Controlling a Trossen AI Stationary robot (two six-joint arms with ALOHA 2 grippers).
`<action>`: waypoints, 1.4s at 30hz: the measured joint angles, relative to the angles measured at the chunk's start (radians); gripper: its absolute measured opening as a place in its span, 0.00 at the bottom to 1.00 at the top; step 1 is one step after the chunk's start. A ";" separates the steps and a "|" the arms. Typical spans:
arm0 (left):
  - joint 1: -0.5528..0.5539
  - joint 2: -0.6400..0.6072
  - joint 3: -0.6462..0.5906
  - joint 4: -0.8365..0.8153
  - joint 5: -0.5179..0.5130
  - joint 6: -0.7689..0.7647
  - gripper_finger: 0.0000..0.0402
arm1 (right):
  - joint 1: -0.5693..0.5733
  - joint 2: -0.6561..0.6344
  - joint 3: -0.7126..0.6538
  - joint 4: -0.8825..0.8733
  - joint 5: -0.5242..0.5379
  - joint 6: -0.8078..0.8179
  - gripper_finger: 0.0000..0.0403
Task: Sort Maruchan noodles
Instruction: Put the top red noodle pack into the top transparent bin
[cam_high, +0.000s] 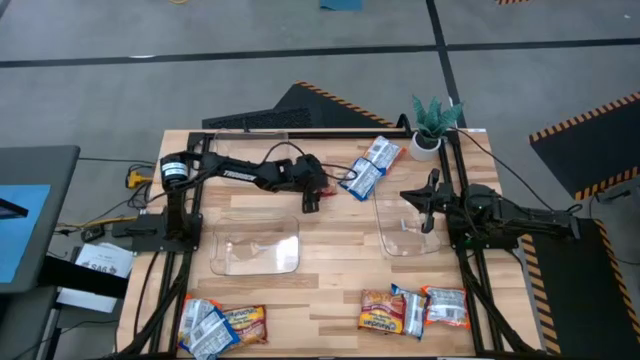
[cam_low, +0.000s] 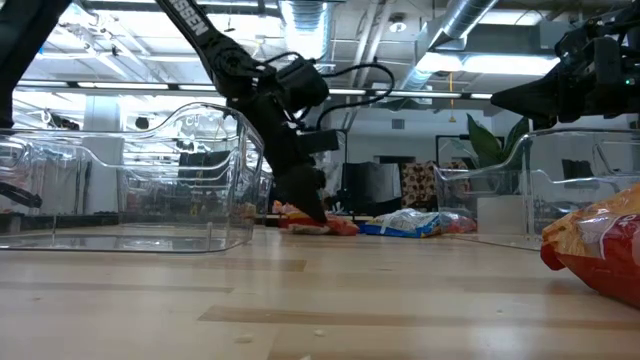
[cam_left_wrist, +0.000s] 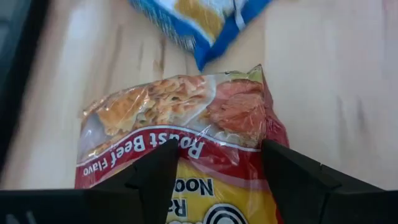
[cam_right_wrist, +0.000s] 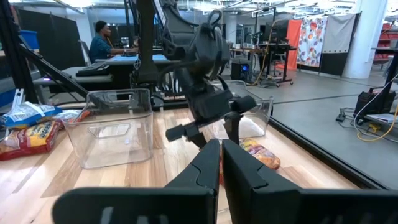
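A red-and-yellow Maruchan packet (cam_left_wrist: 199, 124), printed "Roast Beef Flavor", lies flat on the wooden table toward its far edge. My left gripper (cam_left_wrist: 219, 149) (cam_high: 312, 198) is open and low over it, with one finger at each long side. In the low view its fingertips (cam_low: 305, 212) reach down to the packet (cam_low: 322, 226). Two blue-and-white packets (cam_high: 368, 168) lie just beyond. My right gripper (cam_right_wrist: 221, 146) is shut, touches nothing and hovers over the right clear bin (cam_high: 405, 228). My left gripper comes at the red-and-yellow packet from above, slanting, with its open fingers (cam_left_wrist: 155, 174) across the packet's width near the printed end (cam_left_wrist: 186, 149). The packet lies flat on the table. Whether the fingers touch it, I cannot tell.
A second clear bin (cam_high: 255, 245) stands left of centre. More packets lie along the near edge, one group on the left (cam_high: 222, 325) and one on the right (cam_high: 415, 308). A potted plant (cam_high: 432, 125) sits at the far edge.
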 joint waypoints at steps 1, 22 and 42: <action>0.000 0.013 0.000 0.008 -0.014 -0.002 0.54 | 0.000 -0.001 0.000 0.000 0.000 0.000 0.11; -0.014 -0.220 -0.005 0.014 -0.077 0.077 0.00 | 0.000 -0.001 0.000 0.000 0.000 0.000 0.11; 0.111 -0.918 -0.257 -0.465 -0.361 -0.019 0.00 | 0.000 -0.001 0.000 0.000 0.000 0.000 0.11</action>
